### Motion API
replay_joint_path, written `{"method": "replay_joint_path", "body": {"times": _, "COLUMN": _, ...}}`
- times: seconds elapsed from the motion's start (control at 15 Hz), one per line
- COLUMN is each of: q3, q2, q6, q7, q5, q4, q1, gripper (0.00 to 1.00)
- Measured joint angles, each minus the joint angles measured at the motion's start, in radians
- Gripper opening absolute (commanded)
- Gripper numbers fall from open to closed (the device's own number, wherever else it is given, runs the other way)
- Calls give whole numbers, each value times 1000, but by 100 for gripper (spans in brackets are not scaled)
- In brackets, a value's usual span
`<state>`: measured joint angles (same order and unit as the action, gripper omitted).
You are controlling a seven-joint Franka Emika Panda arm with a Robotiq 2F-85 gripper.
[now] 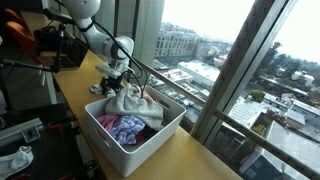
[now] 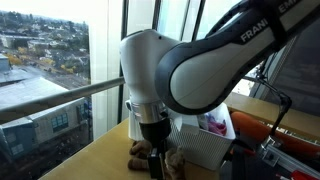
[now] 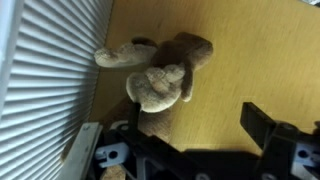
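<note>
Gripper is wide open, nothing clamped. It's down low over the light brown wooden counter. The small brown plush teddy bear lies on the counter just ahead of the fingers, closer to one finger than the other. Can't tell from the wrist view whether that finger touches it.

The bear is just beside the ribbed wall of the white plastic basket, outside it, on the side facing the arm. The basket holds a pile of purple and beige clothes, with one pale piece draped over the rim.

The counter runs along a floor-to-ceiling window with dark metal mullions. City rooftops are far below outside, in daylight. The white Franka arm fills most of an exterior view. Dark equipment sits at the far end of the counter.
</note>
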<state>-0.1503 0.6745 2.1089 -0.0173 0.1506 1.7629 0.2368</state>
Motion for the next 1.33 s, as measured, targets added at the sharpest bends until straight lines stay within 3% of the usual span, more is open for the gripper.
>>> {"method": "replay_joint_path", "body": {"times": 0.13, "q3": 5, "q2": 17, "q6": 0, "q7": 0, "q5": 0, "q4": 0, "q1": 0, "gripper": 100}}
{"method": "replay_joint_path", "body": {"times": 0.2, "q3": 7, "q2": 25, "q6": 0, "q7": 0, "q5": 0, "q4": 0, "q1": 0, "gripper": 75}}
{"method": "replay_joint_path", "body": {"times": 0.33, "q3": 12, "q2": 38, "q6": 0, "q7": 0, "q5": 0, "q4": 0, "q1": 0, "gripper": 66}}
{"method": "replay_joint_path", "body": {"times": 0.87, "q3": 26, "q2": 53, "q6": 0, "q7": 0, "q5": 1, "q4": 0, "q1": 0, "gripper": 4}}
{"method": "replay_joint_path", "body": {"times": 1.0, "q3": 27, "q2": 53, "q6": 0, "q7": 0, "q5": 1, "q4": 0, "q1": 0, "gripper": 0}}
{"method": "replay_joint_path", "body": {"times": 1.33, "q3": 27, "q2": 51, "q6": -1, "q7": 0, "q5": 1, "q4": -2, "q1": 0, "gripper": 2}}
